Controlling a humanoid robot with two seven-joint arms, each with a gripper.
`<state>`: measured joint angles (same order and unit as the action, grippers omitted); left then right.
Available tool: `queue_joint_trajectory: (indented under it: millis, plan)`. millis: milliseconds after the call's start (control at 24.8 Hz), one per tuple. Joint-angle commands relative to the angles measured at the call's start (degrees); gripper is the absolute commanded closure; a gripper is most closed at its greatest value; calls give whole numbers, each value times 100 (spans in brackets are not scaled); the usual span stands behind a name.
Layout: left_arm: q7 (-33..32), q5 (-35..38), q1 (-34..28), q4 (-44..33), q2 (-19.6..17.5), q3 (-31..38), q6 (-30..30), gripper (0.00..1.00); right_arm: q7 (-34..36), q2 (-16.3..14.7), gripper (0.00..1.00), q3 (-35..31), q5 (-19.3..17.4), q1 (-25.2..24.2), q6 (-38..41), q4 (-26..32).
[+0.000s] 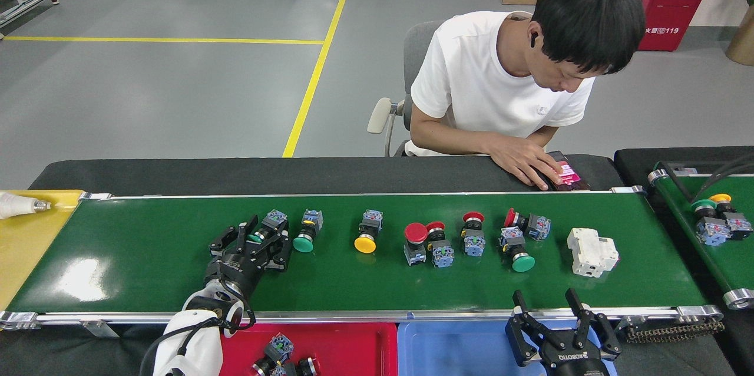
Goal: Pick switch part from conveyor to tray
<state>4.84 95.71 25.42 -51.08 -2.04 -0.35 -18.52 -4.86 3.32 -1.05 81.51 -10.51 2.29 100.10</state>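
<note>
Switch part (266, 228) — between left hand (257, 241) fingers.

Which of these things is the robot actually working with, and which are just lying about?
Part of the job:
- long glossy green conveyor belt
- green-capped push-button switch between the left gripper's closing fingers
- shallow red plastic tray

Just lying about:
- white plastic breaker block
- yellow tray
- blue plastic bin
- phone under the person's hand

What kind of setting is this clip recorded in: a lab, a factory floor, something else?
Most likely a factory or workshop test cell. A green conveyor carries push-button switch parts, sorting trays sit at its near edge, such as the red tray, and the grey floor has yellow lane lines. A fire-extinguisher box stands at the back.
</note>
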Motion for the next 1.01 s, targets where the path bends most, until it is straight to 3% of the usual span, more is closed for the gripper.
queue_joint_trajectory:
  millis: [0, 121, 283, 404, 525, 566, 646, 687, 727, 848, 889, 970]
  plan:
    - [96, -70, -28, -174, -33, -9, -231, 94, -279, -6, 7, 61, 32, 207, -291, -52]
    - [114, -87, -503, -930, -51, -26, -284, 94, -481, -6, 7, 158, 58, 673, -502, -386]
    - [105, -79, -1540, -2512, -24, -9, -732, 93, -613, -6, 7, 571, 85, 1270, -836, -1062]
    - [87, -70, -2612, -3751, -42, -35, -864, 93, -657, -6, 7, 1160, 76, 1710, -1266, -1634]
    - [114, -8, -3517, -4445, -51, -35, -1049, 93, -657, -41, 13, 1590, 76, 2009, -1592, -1941]
    - [149, 1, -3781, -4551, -60, -35, -1049, 93, -657, -59, 17, 1670, 67, 2035, -1592, -1976]
    - [263, 53, -4053, -4621, -174, -35, -1049, 92, -648, -59, 66, 1705, 49, 2053, -1548, -1985]
    - [263, 106, -4071, -4630, -244, -26, -1040, 88, -648, -59, 73, 1713, 32, 2053, -1548, -1985]
    - [263, 141, -4071, -4621, -262, 0, -1014, 75, -666, -59, 84, 1713, 14, 2061, -1539, -1985]
    - [254, 141, -4045, -4621, -209, 115, -899, 23, -666, -41, 86, 1713, -3, 2061, -1530, -1968]
    - [263, 124, -4045, -4621, -235, 141, -891, 0, -666, -50, 86, 1713, -3, 2061, -1530, -1941]
    - [254, 80, -4036, -4621, -200, 202, -882, 0, -674, -41, 87, 1713, -12, 2018, -1372, -1801]
